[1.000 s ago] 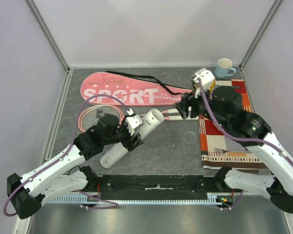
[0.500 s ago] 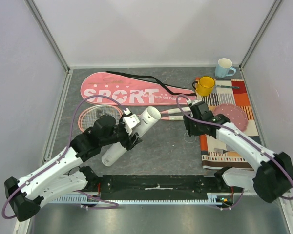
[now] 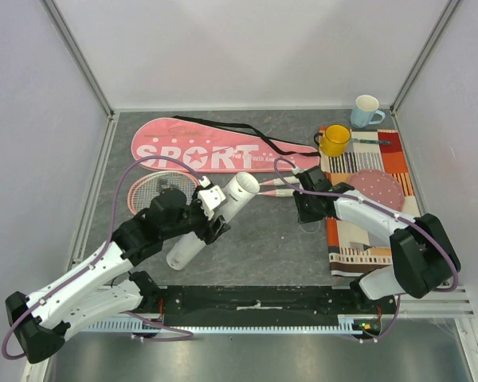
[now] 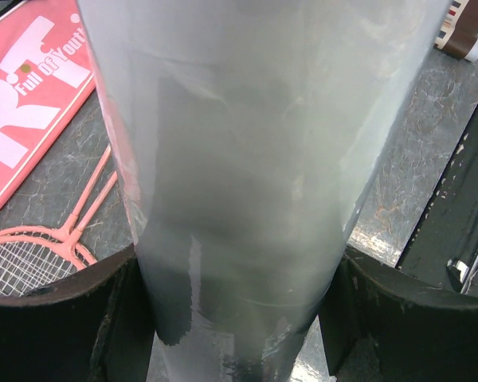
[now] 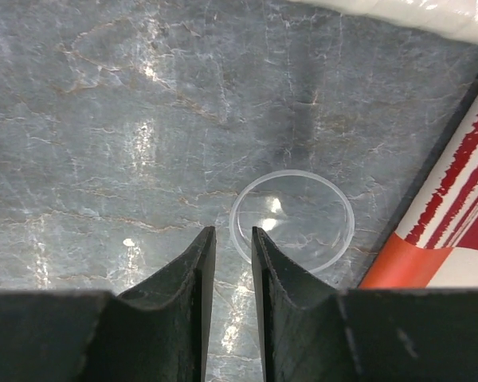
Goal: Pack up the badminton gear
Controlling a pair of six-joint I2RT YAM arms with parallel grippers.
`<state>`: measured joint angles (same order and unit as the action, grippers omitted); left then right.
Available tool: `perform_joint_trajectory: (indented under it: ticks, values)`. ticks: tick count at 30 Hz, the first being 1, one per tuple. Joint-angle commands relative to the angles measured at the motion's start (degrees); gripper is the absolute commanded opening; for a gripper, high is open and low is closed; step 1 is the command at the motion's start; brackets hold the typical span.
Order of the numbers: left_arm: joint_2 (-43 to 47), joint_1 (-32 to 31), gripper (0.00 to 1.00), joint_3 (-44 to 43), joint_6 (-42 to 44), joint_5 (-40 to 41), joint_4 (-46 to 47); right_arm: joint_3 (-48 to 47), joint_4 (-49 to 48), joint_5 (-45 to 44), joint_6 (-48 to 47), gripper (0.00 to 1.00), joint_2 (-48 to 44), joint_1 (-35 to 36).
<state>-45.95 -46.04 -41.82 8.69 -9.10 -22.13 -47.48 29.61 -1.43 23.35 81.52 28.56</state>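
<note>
Capping seemed in hand: left gripper (image 3: 209, 215) clamped the tube (image 3: 240, 191) — right gripper (image 5: 231, 239), barely parted and empty, hung over the centre-frame lid (image 5: 291, 220), needing a rim pinch.

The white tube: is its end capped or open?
Open: the tube shows a hollow mouth from above; a clear lid lies on the table.

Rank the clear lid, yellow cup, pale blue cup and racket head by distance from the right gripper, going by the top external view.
1. clear lid: on the table, right at the right gripper fingertips.
2. yellow cup: beyond it, toward the back.
3. pale blue cup: farther back, at the right rear corner.
4. racket head: far off to the left.
</note>
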Motion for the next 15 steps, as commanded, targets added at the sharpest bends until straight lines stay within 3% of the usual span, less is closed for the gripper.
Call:
perform_joint_trajectory:
  ticks: [1,15]
  values:
    - [0.4,0.0,0.15,-1.1,0.6,0.4,4.2,1.4,-4.2,0.4,-0.4,0.31,1.7,0.4]
    - [-0.6,-0.1,0.15,-1.2,0.6,0.1,4.3,3.9,-6.9,-4.6,0.5,0.23,4.4,4.3]
